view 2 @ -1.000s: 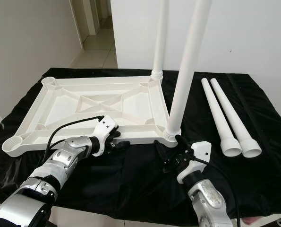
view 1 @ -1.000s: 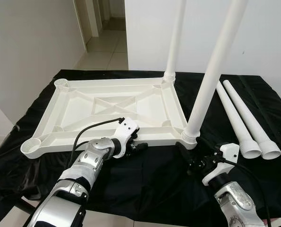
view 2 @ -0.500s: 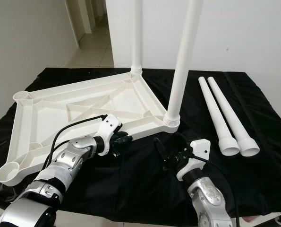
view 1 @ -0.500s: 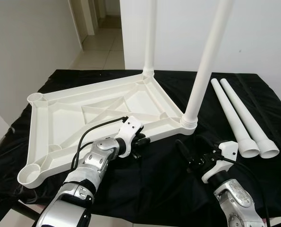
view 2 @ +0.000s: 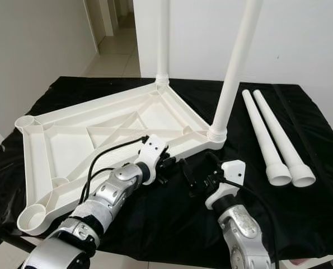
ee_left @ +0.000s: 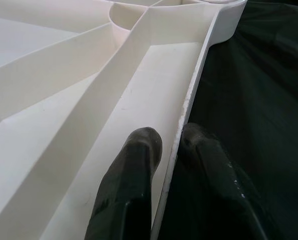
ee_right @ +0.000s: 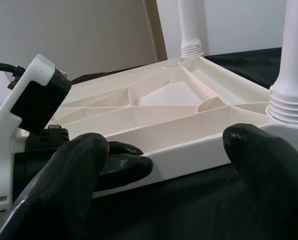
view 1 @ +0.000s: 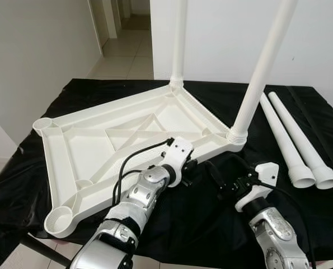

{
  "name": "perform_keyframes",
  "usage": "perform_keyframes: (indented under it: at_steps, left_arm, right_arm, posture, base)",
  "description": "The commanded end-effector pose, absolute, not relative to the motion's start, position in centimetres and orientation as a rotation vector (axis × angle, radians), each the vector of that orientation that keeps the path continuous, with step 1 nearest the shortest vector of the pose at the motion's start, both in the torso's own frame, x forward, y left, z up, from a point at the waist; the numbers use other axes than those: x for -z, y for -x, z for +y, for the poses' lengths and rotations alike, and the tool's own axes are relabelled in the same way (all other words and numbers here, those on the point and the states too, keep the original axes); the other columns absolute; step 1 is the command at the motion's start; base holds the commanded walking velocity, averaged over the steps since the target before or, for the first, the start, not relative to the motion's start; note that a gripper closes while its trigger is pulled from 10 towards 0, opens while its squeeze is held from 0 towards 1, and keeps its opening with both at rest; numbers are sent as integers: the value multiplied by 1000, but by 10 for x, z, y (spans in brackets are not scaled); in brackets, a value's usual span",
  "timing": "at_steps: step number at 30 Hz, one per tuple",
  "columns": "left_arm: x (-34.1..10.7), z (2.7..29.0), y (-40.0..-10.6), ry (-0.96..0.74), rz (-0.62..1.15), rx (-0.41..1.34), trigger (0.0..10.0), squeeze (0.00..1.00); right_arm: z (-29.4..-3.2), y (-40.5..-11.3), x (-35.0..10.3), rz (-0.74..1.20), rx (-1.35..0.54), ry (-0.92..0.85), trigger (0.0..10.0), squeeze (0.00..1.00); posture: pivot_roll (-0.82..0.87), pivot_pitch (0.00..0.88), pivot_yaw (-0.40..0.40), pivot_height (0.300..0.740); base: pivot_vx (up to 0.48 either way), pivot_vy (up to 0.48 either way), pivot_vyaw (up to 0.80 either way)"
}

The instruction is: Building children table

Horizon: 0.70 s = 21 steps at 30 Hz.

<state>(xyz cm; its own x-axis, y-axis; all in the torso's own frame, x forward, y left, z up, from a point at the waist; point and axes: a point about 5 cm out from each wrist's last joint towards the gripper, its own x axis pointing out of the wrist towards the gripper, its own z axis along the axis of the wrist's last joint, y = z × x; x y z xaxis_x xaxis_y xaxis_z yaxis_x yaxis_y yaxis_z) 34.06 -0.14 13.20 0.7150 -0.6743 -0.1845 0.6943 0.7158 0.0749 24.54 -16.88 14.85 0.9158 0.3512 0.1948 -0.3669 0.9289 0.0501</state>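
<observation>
Black cloth (view 1: 188,224) | tabletop (view 1: 99,145) upturned, legs skyward | left pincer (ee_left: 171,145) pinching rim | right pincer (view 1: 225,182) spread

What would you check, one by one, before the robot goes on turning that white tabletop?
1. Left pincer pinched on the rim of the tabletop: ok, one finger sits on each side of the edge.
2. Right pincer free of the work: ok, open, apart from the rim, over the black cloth.
3. Two fitted legs upright in their corner sockets: ok; how tightly seated, cannot tell.
4. Two spare legs out of the tabletop's way: ok, lying side by side on the cloth to the right.
5. Near empty socket supported: not ok, it sits right at the front edge of the cloth.
</observation>
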Motion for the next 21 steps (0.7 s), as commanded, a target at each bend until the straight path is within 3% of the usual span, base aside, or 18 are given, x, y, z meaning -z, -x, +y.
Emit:
perform_keyframes:
  at_steps: [1, 7, 8, 14, 15, 17, 18, 21]
  left_arm:
    - [-148, -9, -344, -147, 83, 711, 10000, 0]
    - [-150, -10, -339, -152, 74, 768, 10000, 0]
    - [-153, -8, -338, -149, 59, 772, 10000, 1000]
    - [-170, 6, -337, -201, -10, 791, 10000, 1000]
    - [-173, 9, -334, -207, -23, 808, 10000, 267]
    - [-175, 11, -333, -209, -29, 821, 10000, 267]
    - [-179, 19, -323, -229, -44, 896, 10000, 0]
    - [-180, 23, -316, -249, -48, 937, 10000, 0]
  right_arm:
    - [-168, -245, -146, -177, -361, -84, 10000, 0]
    - [-169, -244, -146, -176, -349, -87, 10000, 0]
    - [-168, -244, -145, -175, -350, -90, 10000, 0]
    - [-165, -243, -142, -169, -351, -96, 10000, 0]
    - [-165, -243, -142, -168, -351, -96, 10000, 0]
    - [-165, -243, -142, -168, -351, -96, 10000, 0]
    - [-164, -243, -142, -165, -353, -97, 10000, 0]
    - [-164, -243, -141, -164, -354, -98, 10000, 0]
  posture:
    - [-77, 34, 78, 740]
    - [-73, 37, 82, 740]
    - [-67, 39, 83, 740]
    - [-60, 43, 83, 740]
    - [-56, 44, 83, 740]
    - [-56, 44, 83, 740]
    - [-49, 45, 83, 740]
    - [-47, 45, 82, 740]
  base:
    - [0, 0, 0]
    - [0, 0, 0]
    - [0, 0, 0]
    - [0, 0, 0]
    - [0, 0, 0]
    - [0, 0, 0]
    - [0, 0, 0]
    - [0, 0, 0]
